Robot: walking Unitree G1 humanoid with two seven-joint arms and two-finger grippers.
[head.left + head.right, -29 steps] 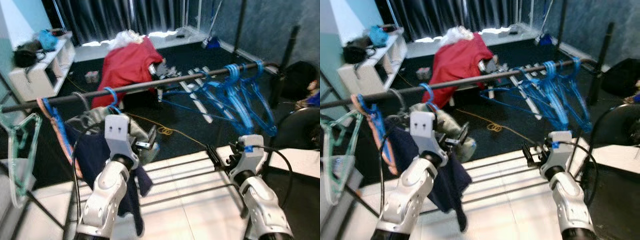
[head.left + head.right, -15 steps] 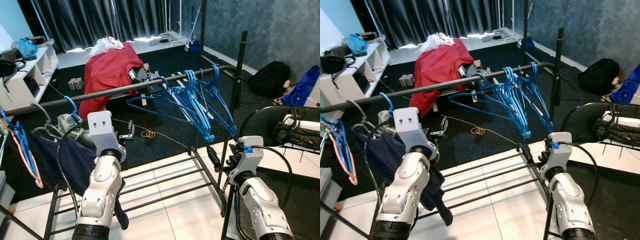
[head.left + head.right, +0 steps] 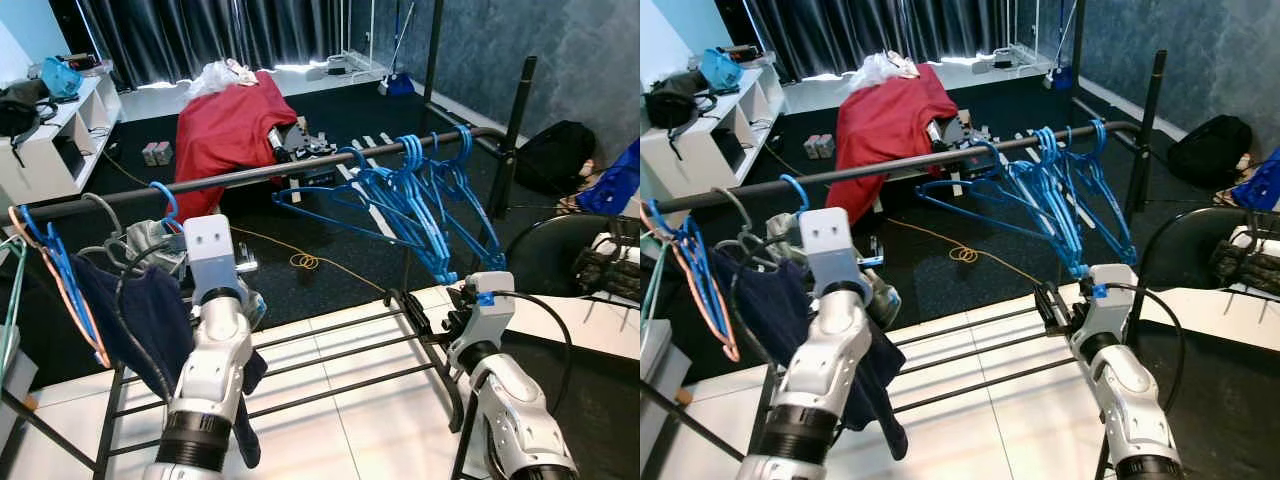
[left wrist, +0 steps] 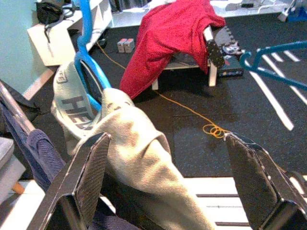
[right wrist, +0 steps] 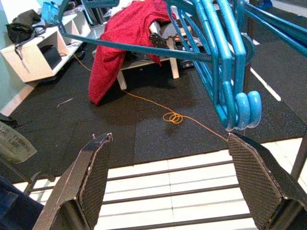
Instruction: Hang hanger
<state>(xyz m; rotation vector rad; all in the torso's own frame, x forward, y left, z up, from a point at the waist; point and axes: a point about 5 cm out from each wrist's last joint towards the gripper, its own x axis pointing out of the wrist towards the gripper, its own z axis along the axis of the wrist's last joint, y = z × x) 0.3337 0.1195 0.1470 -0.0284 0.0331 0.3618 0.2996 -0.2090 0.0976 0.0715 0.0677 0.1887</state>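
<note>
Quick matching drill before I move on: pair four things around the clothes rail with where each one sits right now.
1. bunch of blue hangers
2. navy garment
3. red cloth
4. black bag

a. draped over furniture beyond the rail
b. on the floor by the right wall
c. on the rail's right end
d. hanging at the rail's left

Pairs: 1-c, 2-d, 3-a, 4-b

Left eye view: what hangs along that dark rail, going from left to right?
Orange hanger → navy garment → grey garment on a blue hanger → bunch of empty blue hangers.
</note>
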